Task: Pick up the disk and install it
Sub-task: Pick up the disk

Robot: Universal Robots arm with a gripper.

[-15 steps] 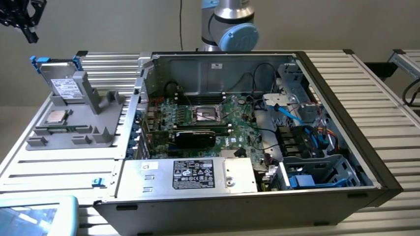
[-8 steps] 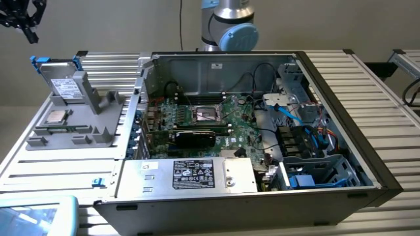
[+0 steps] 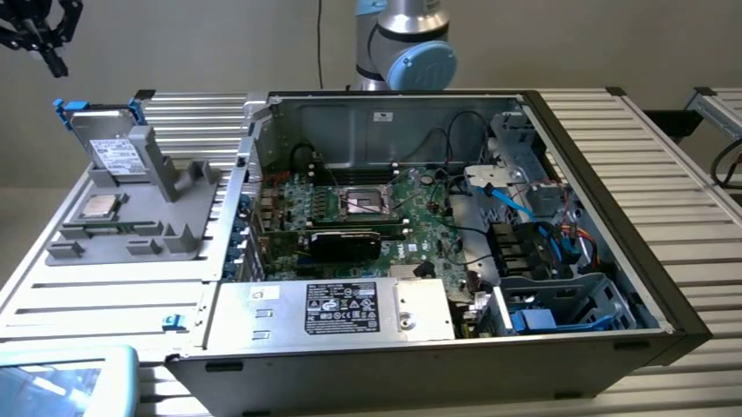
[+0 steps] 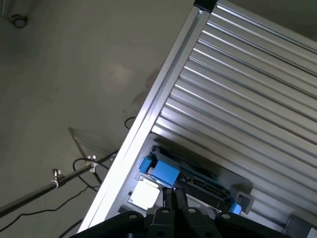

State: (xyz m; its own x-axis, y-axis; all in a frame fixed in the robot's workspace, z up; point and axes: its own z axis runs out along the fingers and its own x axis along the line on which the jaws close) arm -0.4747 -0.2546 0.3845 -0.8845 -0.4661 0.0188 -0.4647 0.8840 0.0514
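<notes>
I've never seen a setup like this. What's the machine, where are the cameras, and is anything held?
A robot arm rises beside a slatted metal table. One picture is taken from off the arm, the other from its wrist, looking past the jaws. On the table sit an open computer case and a grey holder carrying the disk in its blue frame and a small CPU chip. The jaws are shut, hold nothing, and hang in the air near the disk.

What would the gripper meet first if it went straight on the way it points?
Probably the disk, standing on edge in the grey holder; the gripper lines up with it, depth unclear.
</notes>
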